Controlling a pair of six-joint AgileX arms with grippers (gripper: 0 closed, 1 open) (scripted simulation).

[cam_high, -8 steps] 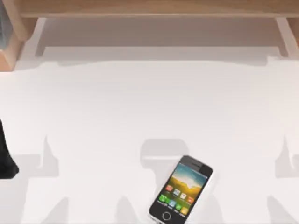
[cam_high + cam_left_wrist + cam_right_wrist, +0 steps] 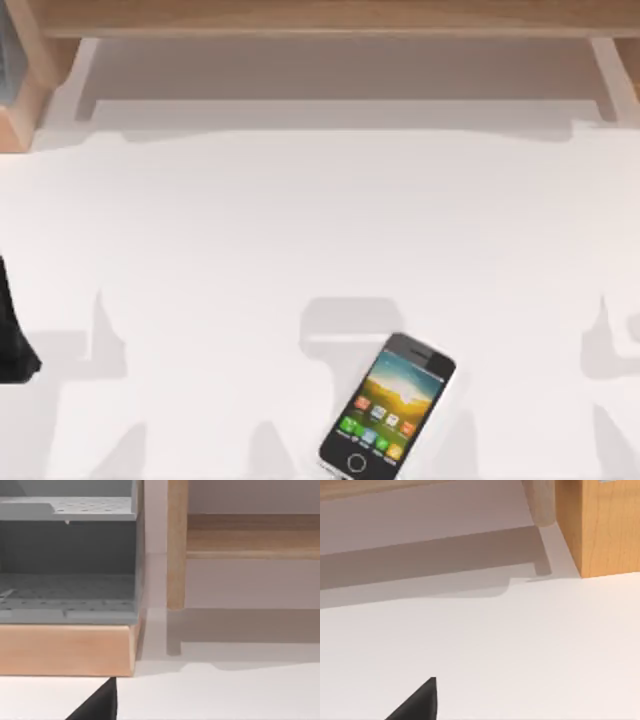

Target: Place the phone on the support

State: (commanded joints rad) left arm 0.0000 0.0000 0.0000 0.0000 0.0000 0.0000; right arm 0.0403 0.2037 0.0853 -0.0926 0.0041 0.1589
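Observation:
The phone (image 2: 388, 405) lies face up near the table's front edge, a little right of the middle, its black top end pointing away and to the right. Its screen has orange-yellow wallpaper and colourful icons, with a round button at the near end. I cannot make out the support in these views. My left arm (image 2: 12, 335) is a dark shape parked at the table's left edge, far from the phone. One dark fingertip (image 2: 97, 705) of the left gripper hangs over bare table. A dark fingertip (image 2: 417, 702) of the right gripper also hangs over bare white table.
A wooden frame (image 2: 320, 20) runs along the back of the white table (image 2: 300, 220). A grey perforated rack (image 2: 67, 555) on a wooden base stands at the back left beside a wooden post (image 2: 177, 545). A wooden block (image 2: 600, 525) stands at the back right.
The shadow at the table's right edge has shifted slightly to the left. The phone and the left arm have not moved.

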